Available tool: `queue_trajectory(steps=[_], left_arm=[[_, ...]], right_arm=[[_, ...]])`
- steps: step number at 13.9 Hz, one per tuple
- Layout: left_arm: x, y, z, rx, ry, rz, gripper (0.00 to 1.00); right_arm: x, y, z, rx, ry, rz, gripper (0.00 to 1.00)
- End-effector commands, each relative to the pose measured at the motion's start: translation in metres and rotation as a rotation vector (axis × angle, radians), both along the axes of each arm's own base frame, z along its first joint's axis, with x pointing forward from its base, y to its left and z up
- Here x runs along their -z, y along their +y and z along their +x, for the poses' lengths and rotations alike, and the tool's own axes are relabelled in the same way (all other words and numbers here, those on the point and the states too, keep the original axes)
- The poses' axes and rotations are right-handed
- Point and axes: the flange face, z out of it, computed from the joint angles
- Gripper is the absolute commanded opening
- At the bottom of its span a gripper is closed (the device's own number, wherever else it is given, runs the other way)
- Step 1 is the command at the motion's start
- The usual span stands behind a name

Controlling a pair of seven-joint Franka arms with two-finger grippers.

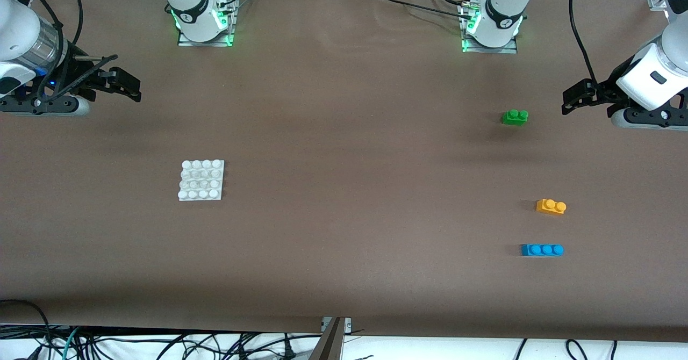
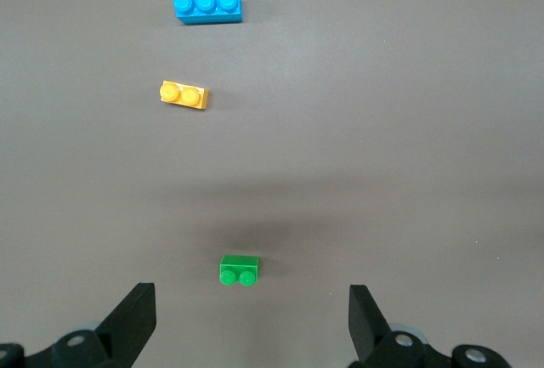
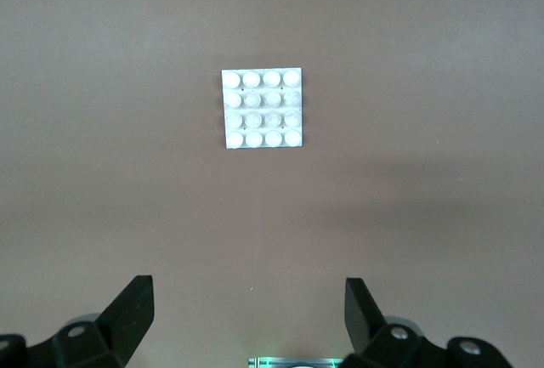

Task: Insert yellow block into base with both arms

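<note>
The yellow block [image 1: 551,207] lies on the brown table toward the left arm's end, and it shows in the left wrist view [image 2: 184,95]. The white studded base [image 1: 201,180] lies toward the right arm's end, and it shows in the right wrist view [image 3: 263,108]. My left gripper [image 1: 575,98] hangs open and empty over the table at the left arm's end, apart from the block; its own view shows it wide open [image 2: 252,317]. My right gripper [image 1: 126,85] hangs open and empty over the right arm's end, apart from the base; its own view shows it wide open [image 3: 248,313].
A green two-stud brick [image 1: 515,116] lies farther from the front camera than the yellow block, and it shows in the left wrist view [image 2: 239,269]. A blue three-stud brick [image 1: 542,250] lies nearer, and it shows in that view too [image 2: 207,7]. Cables hang at the table's front edge.
</note>
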Motion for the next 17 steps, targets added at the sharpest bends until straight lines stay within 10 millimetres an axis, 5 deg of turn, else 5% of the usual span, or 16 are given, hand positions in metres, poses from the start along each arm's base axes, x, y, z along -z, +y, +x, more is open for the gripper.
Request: queue_trajectory(steps=[1,17], left_arm=[[-0.0058,0.0038,0.0008,0.020,0.003,0.029,1.00],[-0.0065,0.0064,0.0010,0.018,0.002,0.028,1.00]], right_arm=[[-0.0078,-0.0044,-0.0001,-0.015,0.005,0.003,0.99],[-0.0026,-0.0051,0.0017,-0.012,0.012,0.002,0.99]])
